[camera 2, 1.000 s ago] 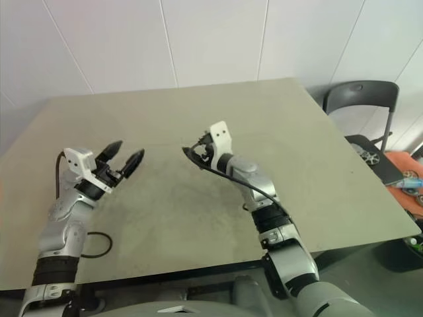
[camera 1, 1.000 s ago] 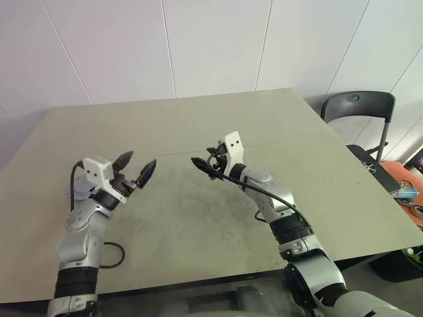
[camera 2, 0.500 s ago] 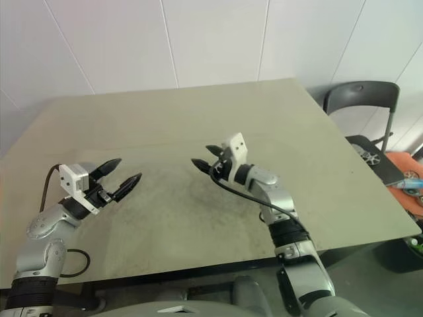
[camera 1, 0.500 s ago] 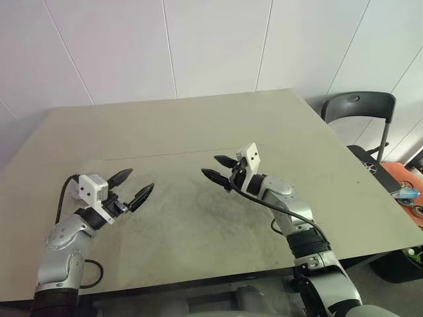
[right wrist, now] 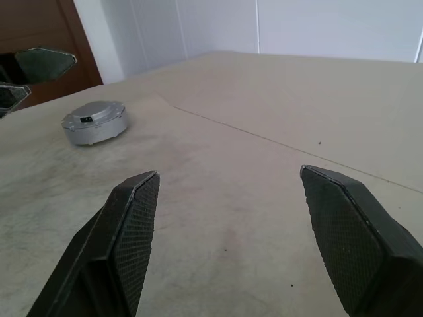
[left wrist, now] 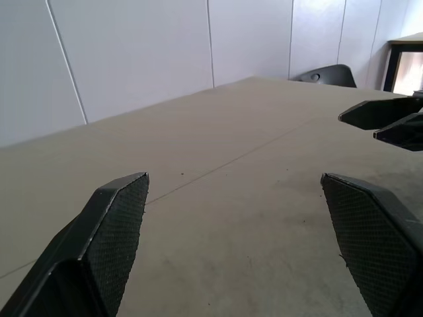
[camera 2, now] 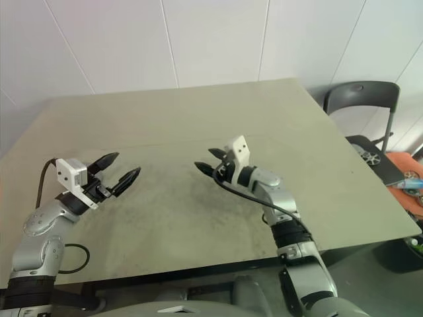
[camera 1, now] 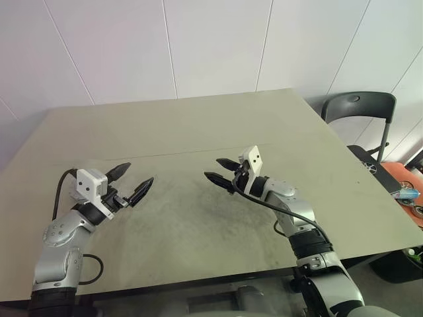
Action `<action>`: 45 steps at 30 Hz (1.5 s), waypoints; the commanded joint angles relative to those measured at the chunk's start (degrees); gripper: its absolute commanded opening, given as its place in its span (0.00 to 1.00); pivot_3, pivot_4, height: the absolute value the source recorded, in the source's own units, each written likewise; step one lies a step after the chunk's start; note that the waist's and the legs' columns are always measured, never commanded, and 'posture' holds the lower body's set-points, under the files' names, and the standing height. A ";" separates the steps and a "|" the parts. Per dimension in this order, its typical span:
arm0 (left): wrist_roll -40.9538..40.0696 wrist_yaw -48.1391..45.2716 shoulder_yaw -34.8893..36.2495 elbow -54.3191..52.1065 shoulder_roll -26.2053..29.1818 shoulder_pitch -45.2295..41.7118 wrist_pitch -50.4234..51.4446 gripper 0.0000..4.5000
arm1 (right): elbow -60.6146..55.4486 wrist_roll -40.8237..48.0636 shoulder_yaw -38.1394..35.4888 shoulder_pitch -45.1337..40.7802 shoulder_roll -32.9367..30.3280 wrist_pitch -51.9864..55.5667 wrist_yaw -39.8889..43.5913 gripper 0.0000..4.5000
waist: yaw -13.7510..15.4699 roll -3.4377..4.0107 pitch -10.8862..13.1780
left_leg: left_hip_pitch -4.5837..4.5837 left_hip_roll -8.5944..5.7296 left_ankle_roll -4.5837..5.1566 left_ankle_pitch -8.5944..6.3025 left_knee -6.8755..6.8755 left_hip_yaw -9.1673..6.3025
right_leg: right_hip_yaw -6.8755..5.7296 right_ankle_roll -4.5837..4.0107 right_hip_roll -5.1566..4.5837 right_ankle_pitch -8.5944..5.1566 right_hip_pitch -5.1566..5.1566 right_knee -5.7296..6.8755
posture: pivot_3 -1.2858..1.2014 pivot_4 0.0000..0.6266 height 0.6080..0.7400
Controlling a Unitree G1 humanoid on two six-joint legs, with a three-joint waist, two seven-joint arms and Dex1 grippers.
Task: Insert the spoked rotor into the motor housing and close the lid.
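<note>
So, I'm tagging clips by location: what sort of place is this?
Probably an office or lab room: a plain beige table, white panelled walls, and a dark folding chair at the table's far corner.

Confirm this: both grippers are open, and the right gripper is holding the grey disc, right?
No. The right gripper is empty; the grey disc lies on the table, apart from it, as the right wrist view shows. The rest is right.
</note>
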 commanded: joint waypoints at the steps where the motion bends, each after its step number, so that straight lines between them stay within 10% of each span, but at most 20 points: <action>1: -0.57 -0.17 0.56 -2.07 0.44 -1.27 0.03 0.99 | -0.42 -0.02 -0.43 -1.61 0.25 -1.46 0.43 0.79 | 0.00 0.00 0.00 | 0.00 0.00 0.00 0.00 0.00 0.00 | 0.00 0.00 0.00 0.00 0.00 0.00 | 0.52 0.00 1.00; 12: -0.31 0.19 -0.11 -2.57 0.04 -2.06 1.04 0.99 | -0.94 -0.13 -0.94 -1.32 -0.17 -1.44 0.20 0.79 | 0.01 -0.01 -0.01 | 0.00 0.00 0.00 0.00 0.02 0.00 | 0.00 -0.01 0.00 0.01 0.00 0.01 | 0.52 0.00 1.00; 17: 0.25 -0.48 -0.52 -0.85 -0.54 -2.03 -0.22 1.00 | -2.16 -0.10 -0.68 -0.85 -0.69 -1.06 0.76 0.99 | 0.01 -0.01 -0.01 | 0.00 0.00 0.00 0.00 0.03 0.01 | 0.00 -0.02 0.00 0.01 0.01 0.01 | 0.52 0.00 1.00; 45: 0.61 0.36 -4.50 -4.64 -0.90 -6.04 4.80 1.00 | -2.70 -0.89 -1.41 -0.68 -0.72 -1.80 -1.81 0.99 | -0.05 -0.03 -0.02 | 0.02 0.00 0.00 0.00 0.08 0.02 | 0.02 -0.05 0.00 0.05 0.02 0.05 | 0.52 0.00 1.00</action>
